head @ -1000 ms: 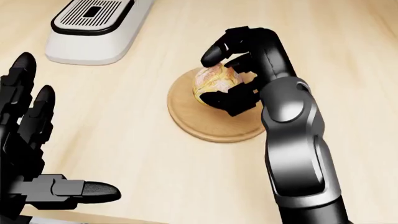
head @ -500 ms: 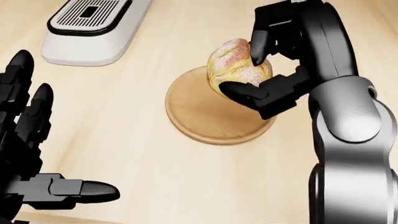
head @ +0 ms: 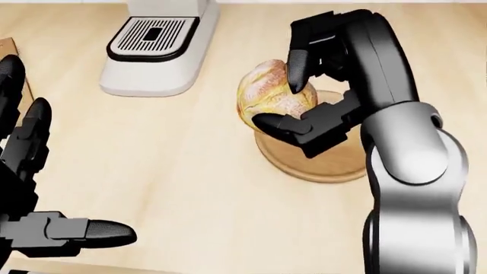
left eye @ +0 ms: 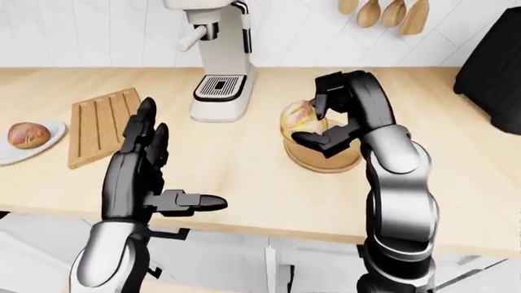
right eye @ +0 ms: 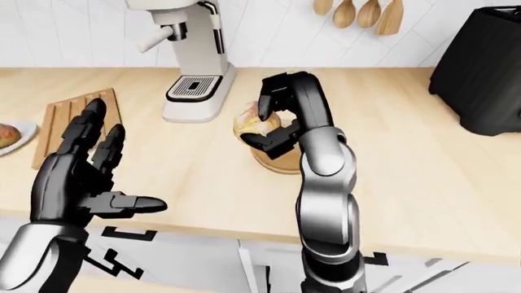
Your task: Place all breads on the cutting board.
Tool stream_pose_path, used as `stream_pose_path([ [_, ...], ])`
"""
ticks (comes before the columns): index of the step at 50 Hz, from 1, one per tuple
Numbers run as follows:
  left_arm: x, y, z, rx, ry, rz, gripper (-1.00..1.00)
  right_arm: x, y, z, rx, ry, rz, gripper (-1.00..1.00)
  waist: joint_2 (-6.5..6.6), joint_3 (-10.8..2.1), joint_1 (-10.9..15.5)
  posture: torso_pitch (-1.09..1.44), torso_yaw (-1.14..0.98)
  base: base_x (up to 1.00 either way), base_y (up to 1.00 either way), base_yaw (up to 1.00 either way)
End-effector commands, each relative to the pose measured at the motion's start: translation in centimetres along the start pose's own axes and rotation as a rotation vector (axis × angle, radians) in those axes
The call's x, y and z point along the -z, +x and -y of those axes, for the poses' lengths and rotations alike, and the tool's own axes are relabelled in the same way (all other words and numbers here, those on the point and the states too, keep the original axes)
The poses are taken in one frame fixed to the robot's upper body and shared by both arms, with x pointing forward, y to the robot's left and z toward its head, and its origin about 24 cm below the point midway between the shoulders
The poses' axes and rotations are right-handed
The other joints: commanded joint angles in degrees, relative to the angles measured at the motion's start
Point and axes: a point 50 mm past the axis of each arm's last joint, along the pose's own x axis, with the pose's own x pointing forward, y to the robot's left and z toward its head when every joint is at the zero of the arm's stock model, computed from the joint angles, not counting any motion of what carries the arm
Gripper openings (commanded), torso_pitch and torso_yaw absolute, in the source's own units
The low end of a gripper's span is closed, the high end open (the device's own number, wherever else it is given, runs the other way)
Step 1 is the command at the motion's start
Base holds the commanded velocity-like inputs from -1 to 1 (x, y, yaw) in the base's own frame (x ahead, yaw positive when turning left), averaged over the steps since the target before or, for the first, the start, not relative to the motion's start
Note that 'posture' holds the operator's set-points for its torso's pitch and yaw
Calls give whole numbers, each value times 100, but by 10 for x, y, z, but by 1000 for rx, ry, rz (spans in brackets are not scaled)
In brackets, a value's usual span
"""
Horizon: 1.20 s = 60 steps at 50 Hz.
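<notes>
My right hand is shut on a round crusty bread roll, lifted just above and left of a round wooden plate. In the left-eye view the slatted cutting board lies at the left of the counter. Left of it, a second bread roll rests on a white plate. My left hand hangs open near the counter's near edge, fingers spread and holding nothing.
A white coffee machine stands on the counter between the board and the round plate. Wooden spoons hang on the tiled wall. A black appliance sits at the far right.
My right hand has lifted the roll off the round plate and carried it left. The camera has shifted, so the coffee machine's tray and the plate sit further right in the view.
</notes>
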Motion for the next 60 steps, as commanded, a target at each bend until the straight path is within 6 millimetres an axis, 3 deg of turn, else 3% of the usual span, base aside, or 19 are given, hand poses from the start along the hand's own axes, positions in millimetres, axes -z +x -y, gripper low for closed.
stream_pose_path([
  [1, -15, -2, 4, 26, 2, 91, 100, -18, -4, 11, 66, -11, 95, -100, -31, -126, -47, 0, 0, 0, 31, 0],
  [7, -14, -2, 4, 25, 1, 88, 100, -16, -3, 10, 63, -9, 90, -100, -414, -78, -96, 0, 0, 0, 30, 0],
  [9, -14, -2, 3, 24, 1, 88, 100, -16, -3, 10, 63, -9, 90, -100, -702, -163, -104, 0, 0, 0, 31, 0],
  [10, -13, -2, 3, 24, 2, 88, 100, -16, -3, 10, 63, -10, 90, -100, -537, -124, -158, 0, 0, 0, 31, 0],
  [12, -14, -2, 3, 23, 2, 88, 100, -16, -3, 10, 63, -10, 89, -100, -627, -162, -95, 0, 0, 0, 30, 0],
  [16, -14, -2, 3, 22, 1, 88, 100, -15, -3, 9, 61, -12, 88, -100, -581, -162, -66, 0, 0, 0, 43, 0],
  [19, -14, -2, 2, 21, 1, 88, 100, -15, -2, 9, 60, -11, 88, -100, -419, -105, -72, 0, 0, 0, 48, 0],
  [22, -14, -2, 2, 22, 2, 89, 100, -16, -3, 9, 59, -10, 89, -100, -54, -102, -122, 0, 0, 0, 48, 0],
  [24, -14, -2, 3, 23, 2, 89, 100, -16, -3, 9, 59, -10, 89, -100, 469, -244, -111, 0, 0, 0, 48, 0],
  [25, -14, -2, 3, 23, 2, 89, 100, -15, -4, 9, 58, -12, 88, -100, 93, -137, -98, 0, 0, 0, 48, 0],
  [27, -14, -2, 3, 23, 3, 88, 100, -14, -3, 9, 58, -11, 88, -100, 95, -108, -74, 0, 0, 0, 49, 0],
  [36, -15, -1, 2, 23, 3, 90, 100, -16, -3, 7, 53, -8, 90, -100, -393, -73, -96, 0, 0, 0, 48, 0],
  [38, -16, -2, 3, 23, 4, 91, 100, -15, -3, 7, 53, -5, 92, -100, -589, -117, -99, 0, 0, 0, 48, 0],
  [45, -13, -2, 3, 21, 3, 86, 100, -14, -4, 7, 50, 1, 98, -100, -513, -172, -85, 0, 0, 0, 48, 0],
  [48, -12, -2, 2, 20, 2, 85, 100, -15, -5, 6, 45, 6, 102, -100, -239, -68, -111, 0, 0, 0, 48, 0],
  [50, -12, -2, 2, 20, 3, 86, 100, -14, -5, 5, 43, 8, 104, -100, 245, -188, -124, 0, 0, 0, 48, 0],
  [51, -11, -1, 2, 20, 3, 86, 100, -14, -4, 5, 43, 10, 104, -100, 276, -270, -138, 0, 0, 0, 48, 0],
  [53, -12, -2, 2, 20, 3, 86, 100, -14, -4, 5, 43, 11, 105, -100, 110, -74, -92, 0, 0, 0, 48, 0],
  [60, -14, -2, 3, 21, 4, 87, 100, -15, -5, 6, 40, 19, 108, -100, -325, -62, -102, 0, 0, 0, 48, 0],
])
